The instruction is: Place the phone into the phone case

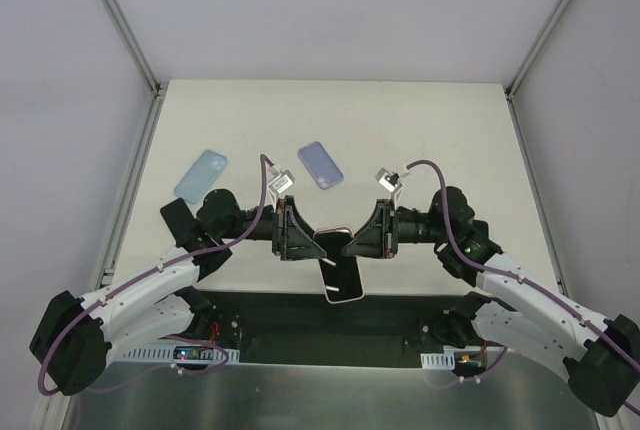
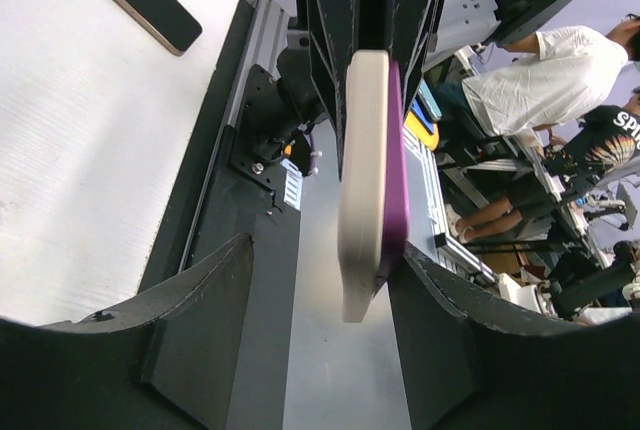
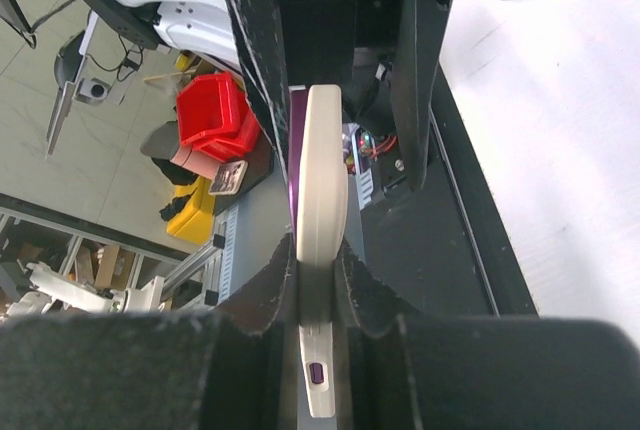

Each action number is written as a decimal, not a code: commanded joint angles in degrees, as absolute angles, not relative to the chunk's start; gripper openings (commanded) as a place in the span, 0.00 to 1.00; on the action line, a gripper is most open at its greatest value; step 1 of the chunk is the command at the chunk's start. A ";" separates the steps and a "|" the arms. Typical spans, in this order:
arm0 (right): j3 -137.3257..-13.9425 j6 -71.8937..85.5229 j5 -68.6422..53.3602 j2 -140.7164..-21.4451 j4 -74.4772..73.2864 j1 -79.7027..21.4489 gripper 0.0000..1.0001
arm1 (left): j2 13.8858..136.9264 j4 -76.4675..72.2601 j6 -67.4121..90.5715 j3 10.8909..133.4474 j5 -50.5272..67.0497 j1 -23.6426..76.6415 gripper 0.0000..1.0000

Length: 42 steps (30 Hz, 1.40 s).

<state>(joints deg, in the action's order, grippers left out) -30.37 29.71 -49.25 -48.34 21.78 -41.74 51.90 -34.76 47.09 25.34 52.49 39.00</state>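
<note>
Right gripper (image 3: 318, 270) was clamped on the phone (image 1: 342, 272), its fingers pressed against both flat faces. We saw the left gripper (image 2: 320, 285) standing open around the same phone, a gap on either side, holding nothing. The purple phone sat in a cream case (image 3: 322, 170), between the two grippers at the centre of the top view. Above it on the table (image 1: 420, 130) lay a blue case (image 1: 201, 175), a second blue case (image 1: 320, 165) and, further left, a black phone (image 1: 178, 218).

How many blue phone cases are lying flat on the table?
2. A light blue case lies toward the left side of the table; a periwinkle case lies near the middle, further back. Others may be hidden from view.
</note>
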 commanded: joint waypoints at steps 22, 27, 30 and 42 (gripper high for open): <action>-34.45 22.07 -43.60 -50.62 8.01 -42.63 0.03 | 53.00 -14.33 38.68 31.73 38.59 38.58 0.00; -35.33 21.36 -43.50 -50.01 7.12 -42.63 0.01 | 52.38 -14.24 39.11 32.52 39.19 38.58 0.28; -35.51 20.74 -43.50 -48.69 6.33 -42.63 0.01 | 52.65 -15.28 39.73 32.43 40.69 38.58 0.46; -36.56 21.88 -45.70 -49.66 7.82 -42.63 0.02 | 58.88 -35.24 48.60 25.22 45.70 38.67 0.59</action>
<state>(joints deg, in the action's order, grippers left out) -32.32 20.49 -42.83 -50.33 2.61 -42.30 56.95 -27.20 47.07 24.56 43.00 38.89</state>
